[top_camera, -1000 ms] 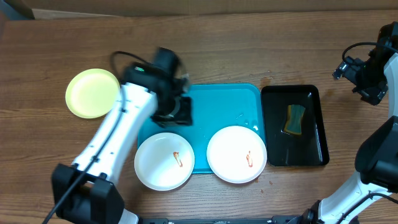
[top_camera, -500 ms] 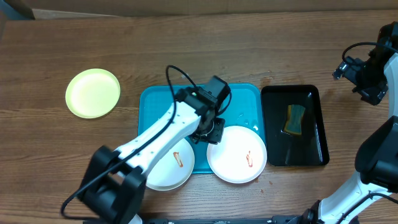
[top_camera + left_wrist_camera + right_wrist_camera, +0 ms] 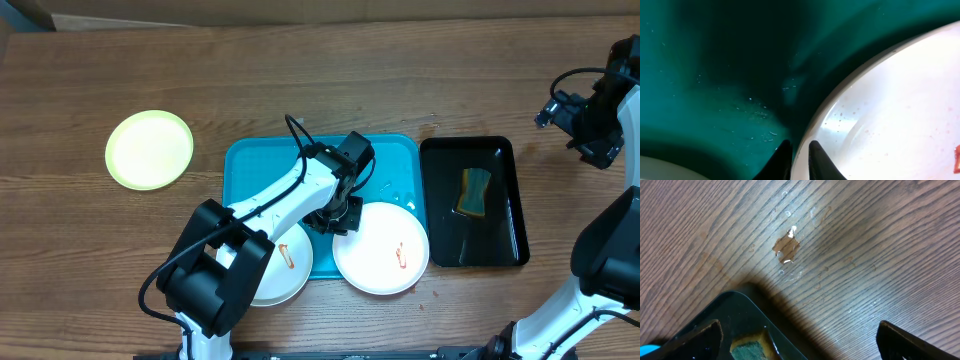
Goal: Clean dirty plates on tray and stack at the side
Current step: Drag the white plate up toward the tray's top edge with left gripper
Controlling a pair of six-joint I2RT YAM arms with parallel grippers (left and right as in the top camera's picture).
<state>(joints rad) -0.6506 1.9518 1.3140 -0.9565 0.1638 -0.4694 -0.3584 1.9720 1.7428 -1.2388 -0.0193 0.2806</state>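
Observation:
The turquoise tray holds two white plates with reddish smears, one at the left and one at the right. The yellow-green rimmed plate lies on the table at the far left. My left gripper is low over the tray at the right plate's upper-left rim. In the left wrist view its fingers are shut on that rim of the plate, over the tray. My right gripper is open and empty at the far right; its wrist view shows the fingers wide apart.
A black tray with a green-yellow sponge stands right of the turquoise tray; both show in the right wrist view, tray and sponge. A small wet stain marks the wooden table.
My left arm swung right from the tray's upper-left area to the right plate's rim and settled lower there. The right arm has not moved.

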